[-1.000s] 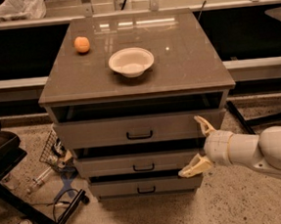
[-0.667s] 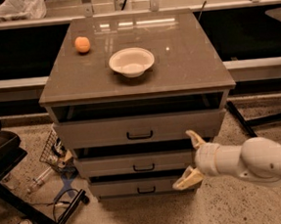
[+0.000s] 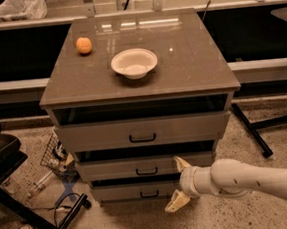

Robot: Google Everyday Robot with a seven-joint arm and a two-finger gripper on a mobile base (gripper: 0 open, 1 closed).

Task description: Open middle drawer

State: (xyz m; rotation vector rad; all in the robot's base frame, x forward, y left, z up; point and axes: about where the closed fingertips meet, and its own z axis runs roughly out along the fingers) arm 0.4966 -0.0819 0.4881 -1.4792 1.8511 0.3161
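At the lower right of the cabinet [image 3: 194, 62] front, the gripper [image 3: 178, 182] is held open and empty, fingers spread one above the other — the middle drawer [image 3: 108, 169], second of three, lies just left, its handle [image 3: 147, 171] running horizontally.

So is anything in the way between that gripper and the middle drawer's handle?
Nothing visible. The gripper, open, hangs just right of the small dark handle in front of the middle drawer, with only open space between them. The bowl and orange sit up on the cabinet top.
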